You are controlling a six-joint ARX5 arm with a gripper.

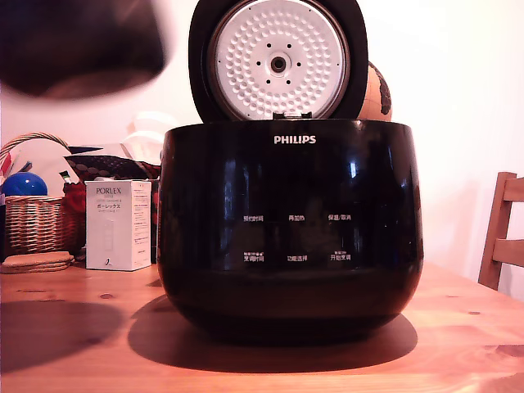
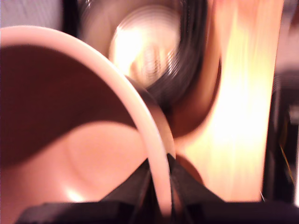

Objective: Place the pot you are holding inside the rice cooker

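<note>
- The pot (image 1: 82, 45) hung blurred, up and to the exterior view's left of the rice cooker (image 1: 291, 237), above its top edge and apart from it, seemingly base down.
- In the wrist view the gripper (image 2: 160, 175) was clamped on the pot's pale rim, one finger inside the wall and one outside.
- A wicker basket (image 1: 33, 225) and a white box (image 1: 119, 225) stood left of the cooker, below the pot.
- The cooker's lid (image 1: 278, 61) stood open behind its mouth, with the cavity hidden from the exterior view.
- Likely need: carry the pot rightward in the exterior view until centred over the cooker's mouth, its axis vertical, then lower it clear of the lid.
- A wooden chair (image 1: 501, 237) stood right of the cooker.
</note>
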